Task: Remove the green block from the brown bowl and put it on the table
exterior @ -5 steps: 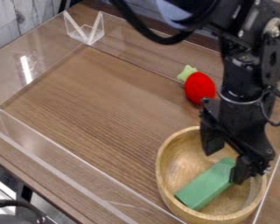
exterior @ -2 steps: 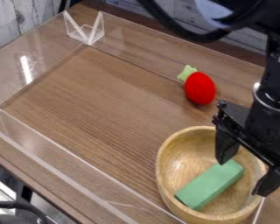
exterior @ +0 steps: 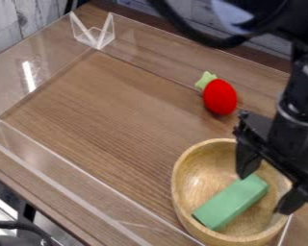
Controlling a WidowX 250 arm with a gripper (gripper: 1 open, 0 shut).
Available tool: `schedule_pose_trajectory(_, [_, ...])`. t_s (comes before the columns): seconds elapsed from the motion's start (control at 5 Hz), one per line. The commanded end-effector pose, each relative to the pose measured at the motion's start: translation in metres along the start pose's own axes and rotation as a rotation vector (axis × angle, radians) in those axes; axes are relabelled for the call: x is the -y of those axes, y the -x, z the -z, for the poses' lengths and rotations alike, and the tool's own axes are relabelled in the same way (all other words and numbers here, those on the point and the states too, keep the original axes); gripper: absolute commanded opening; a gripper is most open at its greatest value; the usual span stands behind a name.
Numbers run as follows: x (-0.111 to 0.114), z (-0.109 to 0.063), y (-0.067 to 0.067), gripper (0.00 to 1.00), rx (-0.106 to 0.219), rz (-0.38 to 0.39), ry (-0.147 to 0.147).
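"How does the gripper look from your end?"

"I have my gripper [exterior: 269,175] spread wide, dark fingers apart over the right part of the brown bowl [exterior: 192,184]. I see nothing held in it. Whether a fingertip touches the rim, I can't tell from this view."

"And the green block?"

"The green block [exterior: 231,202] lies in the bowl, flat on the bottom as far as I can see, set at a slant. In my picture it sits just below and to the left of the fingers, with its upper end nearest them. I can't judge the height between them."

"What about edges and room?"

"The bowl is low in my view, close to the clear wall [exterior: 86,192] that runs down the left. The widest bare stretch of table [exterior: 124,101] is up and left of the bowl. The red toy [exterior: 219,97] with the green top is above the bowl, near the arm [exterior: 266,62], and a clear wire-like stand [exterior: 93,31] is at the far left corner."
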State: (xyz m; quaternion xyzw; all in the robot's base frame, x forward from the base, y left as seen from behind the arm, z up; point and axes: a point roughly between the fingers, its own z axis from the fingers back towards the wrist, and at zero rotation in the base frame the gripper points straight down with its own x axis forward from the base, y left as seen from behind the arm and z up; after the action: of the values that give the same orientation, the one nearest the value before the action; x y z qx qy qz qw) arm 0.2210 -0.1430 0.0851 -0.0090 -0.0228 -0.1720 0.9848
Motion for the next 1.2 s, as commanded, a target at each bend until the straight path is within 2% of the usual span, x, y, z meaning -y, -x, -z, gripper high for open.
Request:
schedule_pose_trajectory(0.0, [-0.016,-0.010,0.002,1.00,0.064,0.016,0.005])
schedule_pose_trajectory(0.2, [-0.018,-0.003,0.000,1.00,0.071,0.002,0.007])
schedule_pose_trajectory(0.4, [-0.016,0.016,0.007,1.00,0.055,-0.030,0.010])
schedule_pose_trajectory(0.6, [-0.012,0.033,0.007,1.00,0.039,-0.002,0.018])
schedule_pose_trajectory(0.8, [-0.008,0.043,0.007,0.00,0.031,0.025,0.021])
schedule_pose_trajectory(1.0, [0.002,0.040,0.004,0.00,0.031,-0.041,0.009])
